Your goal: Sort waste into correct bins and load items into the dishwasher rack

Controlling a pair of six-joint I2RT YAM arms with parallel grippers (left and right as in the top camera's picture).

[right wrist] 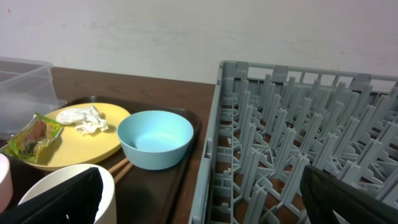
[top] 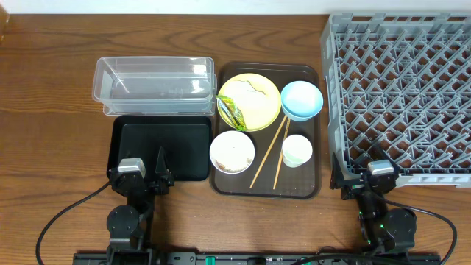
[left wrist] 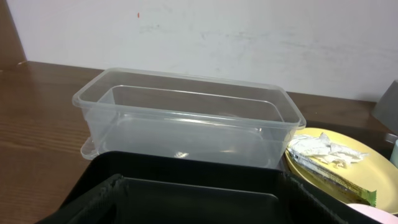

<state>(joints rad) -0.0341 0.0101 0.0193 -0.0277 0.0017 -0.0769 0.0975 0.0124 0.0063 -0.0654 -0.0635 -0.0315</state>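
Crockery sits together on a dark brown serving tray [top: 294, 185] in the middle of the wooden surface [top: 44, 110]. There is one round yellow plate [top: 263, 110], one light blue bowl [top: 301, 100], one white bowl [top: 232, 152], one small white cup [top: 296, 150] and two wooden chopsticks [top: 268, 154] lying slantwise between white bowl and cup. On the plate lie one green-yellow snack wrapper [top: 231, 112], at its left edge, and one wad of crumpled white paper [top: 247, 87].

Left of the serving tray are two bins, the clear plastic tub [top: 103, 88] behind the shallow black tray [top: 184, 147]. To the right is one grey dishwasher rack [top: 401, 88].

Only the overhead view takes in all of this. The left wrist view looks across the black tray at the tub and catches the plate's edge with wrapper and paper. The right wrist view alone shows the rack's upright pegs from the side.

The left hand [top: 143, 165] hangs over the black tray's near edge, fingers apart, holding nothing. The right hand [top: 364, 177], by the rack's near left corner, is likewise spread and empty.
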